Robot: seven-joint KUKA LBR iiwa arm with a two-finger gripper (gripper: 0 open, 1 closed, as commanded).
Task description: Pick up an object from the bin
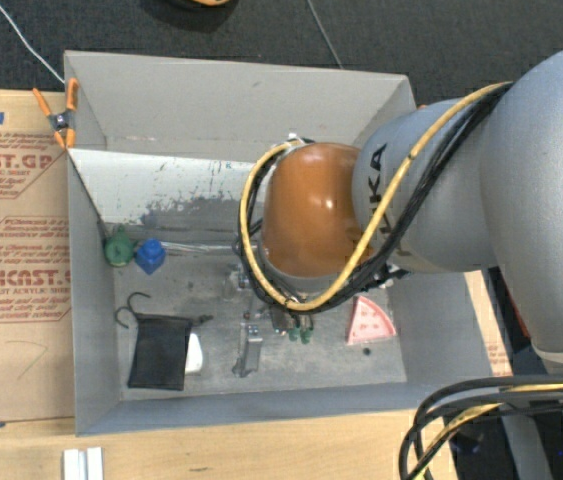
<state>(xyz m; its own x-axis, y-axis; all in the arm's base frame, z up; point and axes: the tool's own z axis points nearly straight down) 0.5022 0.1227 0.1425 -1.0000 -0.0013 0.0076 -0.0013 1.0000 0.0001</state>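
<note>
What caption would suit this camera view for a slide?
Gripper down in the grey bin, between a black pouch and a pink watermelon-slice toy.

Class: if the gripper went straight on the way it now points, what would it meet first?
Probably the bare bin floor, between the black pouch and the pink wedge; the gripper looks clear of both, though depth is unclear.
</note>
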